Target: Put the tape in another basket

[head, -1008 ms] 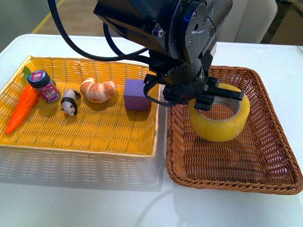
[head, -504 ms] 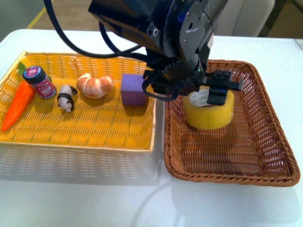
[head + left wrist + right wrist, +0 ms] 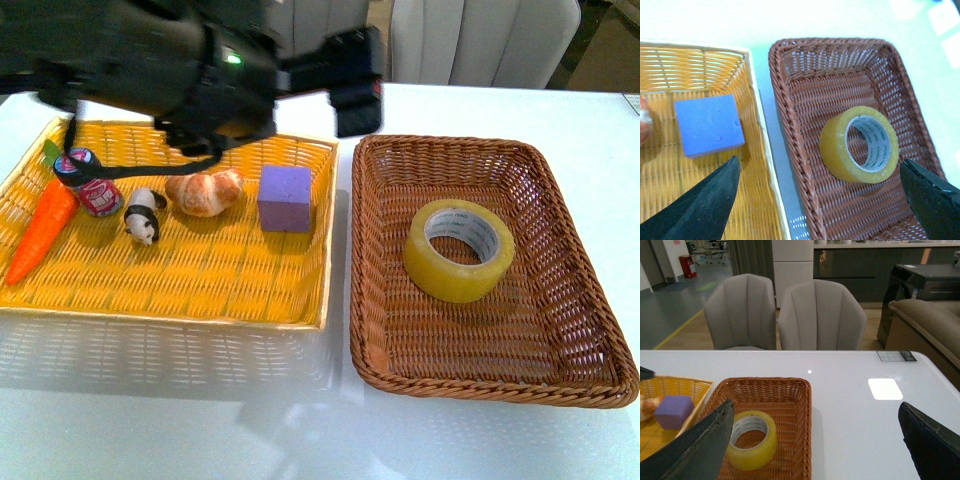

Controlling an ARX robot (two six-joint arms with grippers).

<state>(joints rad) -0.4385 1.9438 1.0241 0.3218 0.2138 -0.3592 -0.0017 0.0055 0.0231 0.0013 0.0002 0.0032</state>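
Two woven baskets sit side by side on the white bench (image 3: 300,430), with only a narrow strip of bench between them.

The brown basket (image 3: 372,300) is on the right and holds one thing, the tape (image 3: 459,250). The roll lies flat with its white core facing up, near the middle of the basket floor and clear of all four walls. Nothing touches it.

The yellow basket (image 3: 220,280) is on the left and holds five things in a rough row along its far half:
- A carrot (image 3: 42,230) lies at the far left, slanting toward the near side.
- A small jar (image 3: 88,182) with a dark lid stands just beside the carrot's leafy end.
- A black-and-white panda figure (image 3: 143,215) comes next.
- A croissant (image 3: 205,192) lies to the right of the panda.
- A purple cube (image 3: 286,198) sits close to the basket's right wall.

In the front view the left arm (image 3: 150,70) is a dark, blurred mass above the far side of the yellow basket. The left gripper (image 3: 352,85) sticks out to the right, over the far edge where the two baskets meet. The left wrist view looks down on the cube and the tape. Its jaws are spread wide and hold nothing, and one finger (image 3: 700,205) shows at each lower corner.

The right gripper (image 3: 816,404) hangs high over the bench on the near side of the brown basket. Its jaws are also spread wide apart and empty. Its view takes in the tape, the basket and two grey chairs (image 3: 815,315) beyond the far edge of the bench.
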